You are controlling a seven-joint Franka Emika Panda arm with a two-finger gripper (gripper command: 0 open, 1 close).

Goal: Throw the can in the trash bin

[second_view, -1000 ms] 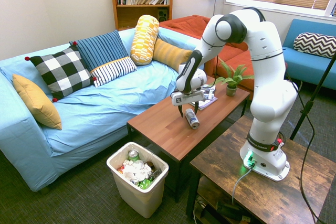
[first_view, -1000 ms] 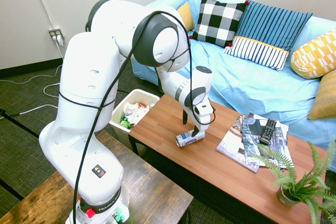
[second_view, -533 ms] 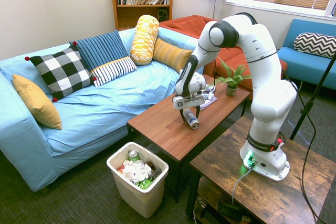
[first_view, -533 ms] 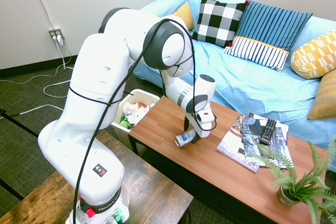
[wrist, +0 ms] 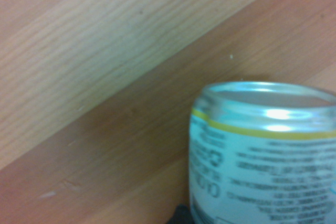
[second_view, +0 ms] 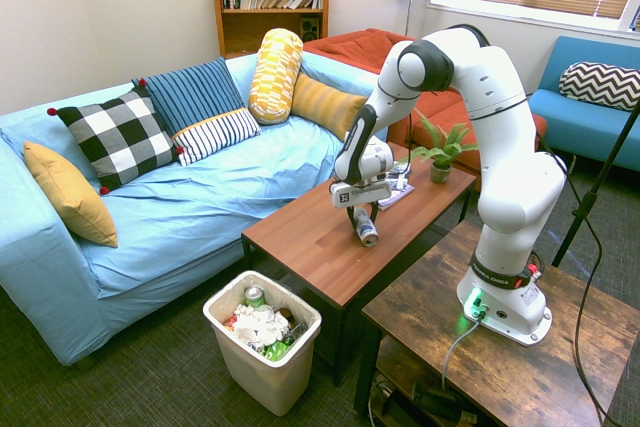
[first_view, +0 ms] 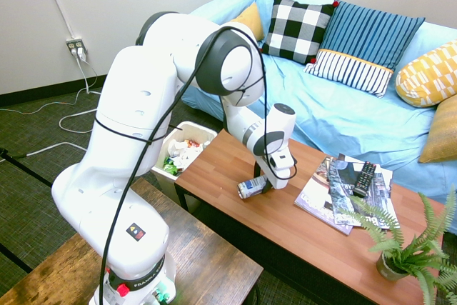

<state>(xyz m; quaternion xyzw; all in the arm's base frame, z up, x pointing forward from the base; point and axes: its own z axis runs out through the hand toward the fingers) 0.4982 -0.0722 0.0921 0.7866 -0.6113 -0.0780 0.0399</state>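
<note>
The can (first_view: 250,188) (second_view: 365,231) lies on its side on the brown coffee table (first_view: 300,237) (second_view: 310,242), near the edge that faces the arm. My gripper (first_view: 261,183) (second_view: 362,219) reaches straight down over it, one finger on each side, closing on the can, which still rests on the wood. In the wrist view the can (wrist: 262,150) fills the lower right, with its silver rim and a yellow band showing. The white trash bin (first_view: 203,131) (second_view: 268,379) stands on the floor off the table's end, with paper and scraps inside.
Magazines (first_view: 325,192) with a black remote (first_view: 365,177) on them lie further along the table, and a potted fern (first_view: 408,249) (second_view: 441,160) stands at its far end. A blue sofa (second_view: 180,217) with cushions runs behind the table.
The gripper has come down over the can and its fingers are closing in on the can's sides. The can has stayed where it lay.
</note>
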